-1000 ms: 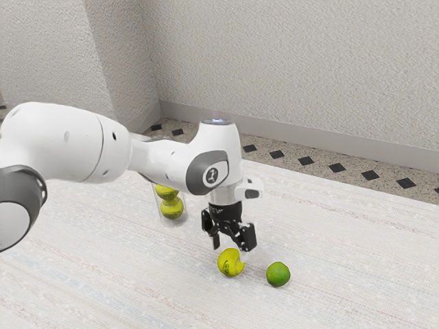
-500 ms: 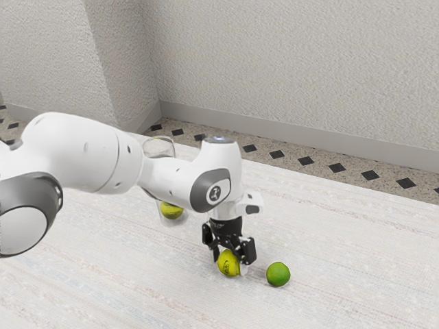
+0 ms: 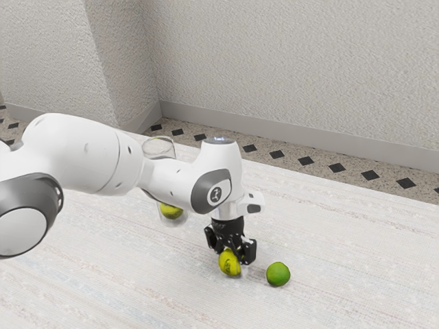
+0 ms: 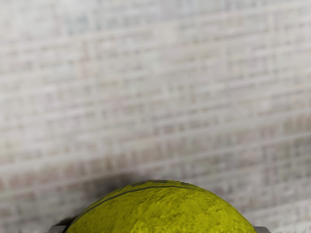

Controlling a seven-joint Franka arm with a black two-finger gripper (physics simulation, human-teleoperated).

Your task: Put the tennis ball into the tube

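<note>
1. The pale streaked table (image 3: 350, 253) is being backed by a textured wall (image 3: 288, 68) & a strip of patterned floor (image 3: 329, 166) in the ext. view.
2. The tennis ball (image 3: 229, 264) is being gripped low down, at or very near the tabletop, by the black gripper (image 3: 234, 255). It is being clamped btwn. the two fingers (image 3: 249, 252); in the wrist view, both its sides are being met by the grey tips.
3. The clear tube (image 3: 158, 137) is being seen upright, well apart from the gripper, w/ its middle being hidden by the arm (image 3: 89, 151). At least one ball (image 3: 171, 211) is already being held low inside; how many more are being hidden can't be told.
4. A green lime-like fruit (image 3: 278, 274) is being left untouched just beside the gripped ball, toward the ext. view's right.
5. Status: grasp prob. being completed; placing not being started. No clear lift is being shown, so approx. the first half of the job is being judged done.
6. Left to do: lift, carry above the rim, line-up, lowering, release. Extra height is prob. being called for b/c the tube is tall; a knock on its rim is being risked.
</note>
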